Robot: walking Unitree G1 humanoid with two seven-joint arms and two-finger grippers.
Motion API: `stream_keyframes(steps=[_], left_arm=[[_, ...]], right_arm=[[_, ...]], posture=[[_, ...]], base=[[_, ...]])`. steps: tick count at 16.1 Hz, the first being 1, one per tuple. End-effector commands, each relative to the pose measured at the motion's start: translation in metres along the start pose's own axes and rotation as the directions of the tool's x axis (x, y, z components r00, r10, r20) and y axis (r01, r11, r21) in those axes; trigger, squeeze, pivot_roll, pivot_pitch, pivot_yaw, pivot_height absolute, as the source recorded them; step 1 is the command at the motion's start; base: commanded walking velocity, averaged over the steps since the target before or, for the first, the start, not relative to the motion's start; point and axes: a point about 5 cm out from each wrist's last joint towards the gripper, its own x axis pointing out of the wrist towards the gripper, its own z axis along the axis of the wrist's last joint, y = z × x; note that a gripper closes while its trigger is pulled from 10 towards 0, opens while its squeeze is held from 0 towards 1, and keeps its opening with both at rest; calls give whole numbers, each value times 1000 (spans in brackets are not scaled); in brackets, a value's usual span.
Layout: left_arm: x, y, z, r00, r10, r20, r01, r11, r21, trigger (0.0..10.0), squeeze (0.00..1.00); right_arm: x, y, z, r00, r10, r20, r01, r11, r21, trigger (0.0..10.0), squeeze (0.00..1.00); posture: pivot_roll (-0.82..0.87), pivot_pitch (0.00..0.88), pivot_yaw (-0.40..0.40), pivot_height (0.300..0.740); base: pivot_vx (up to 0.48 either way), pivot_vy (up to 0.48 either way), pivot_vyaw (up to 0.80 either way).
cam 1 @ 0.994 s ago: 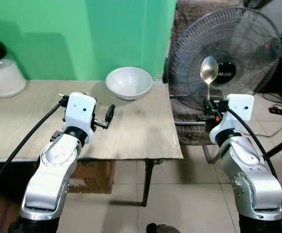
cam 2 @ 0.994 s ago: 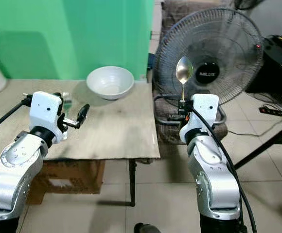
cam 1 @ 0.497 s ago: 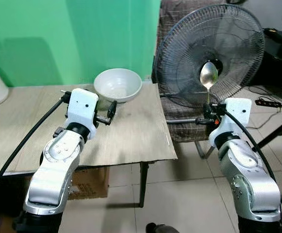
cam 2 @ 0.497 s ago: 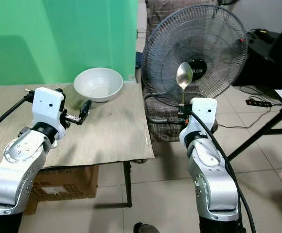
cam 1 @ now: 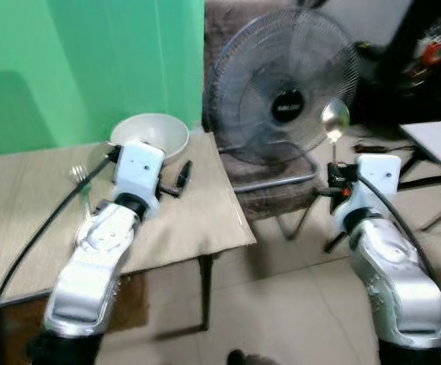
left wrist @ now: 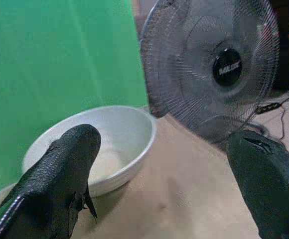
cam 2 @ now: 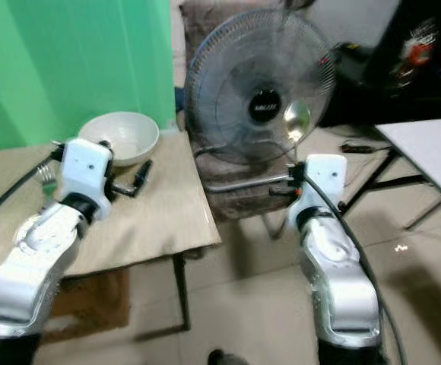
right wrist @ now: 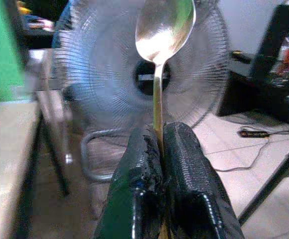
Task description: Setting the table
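A white bowl (cam 1: 149, 134) sits near the far right corner of the tan table (cam 1: 23, 190). My left gripper (cam 1: 179, 179) hovers open just in front of it, above the tabletop. In the left wrist view its two black fingers (left wrist: 55, 184) stand wide apart with the bowl (left wrist: 114, 134) beyond the gap. My right gripper (cam 1: 332, 169) is off the table's right side, shut on the handle of a metal spoon (cam 1: 334, 119) that stands upright. The right wrist view has both fingers (right wrist: 134, 174) pressed on the spoon (right wrist: 163, 22).
A large standing fan (cam 1: 281, 99) is right of the table, in front of a chair, directly behind the spoon. A fork-like thing (cam 1: 80, 179) lies by my left wrist. A white tabletop (cam 1: 433, 137) on black legs stands at the far right. Tiled floor lies below.
The whole picture has swung, so the camera turned right and is blurred. Both arms have swung with the camera. The spoon stays upright in my right gripper.
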Motion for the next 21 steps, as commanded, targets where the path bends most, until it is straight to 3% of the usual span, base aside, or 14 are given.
stream_keyframes(steps=[1,9,12,15,17,21], left_arm=[[2,-1,4,1000,1,13,-2,1000,5,10000,0],[3,-2,2,1000,15,18,-16,1000,8,10000,0],[4,4,9,990,98,103,-95,995,-25,10000,0],[6,7,11,981,132,142,-126,991,-49,10000,0],[6,10,11,979,148,139,-139,988,-71,10000,0],[1,9,1,996,53,75,-50,998,-41,10000,0]], right_arm=[[-1,-4,2,1000,-15,5,15,1000,-12,10000,0],[1,-6,3,1000,-16,4,16,999,-34,10000,0],[2,-11,1,998,-62,-13,60,993,-100,10000,0],[2,-12,4,998,-63,3,63,994,-86,10000,0],[2,-8,7,999,-34,24,34,999,-1,10000,0],[1,-8,7,998,-56,29,57,997,-53,10000,0]], posture=[[124,0,-20,740],[127,0,-34,740],[128,0,-33,740],[123,0,-30,740],[118,0,-25,740],[115,0,-28,740]], base=[[0,0,-800],[0,0,-800],[0,0,-800],[0,0,-800],[0,0,-800],[0,0,-789]])
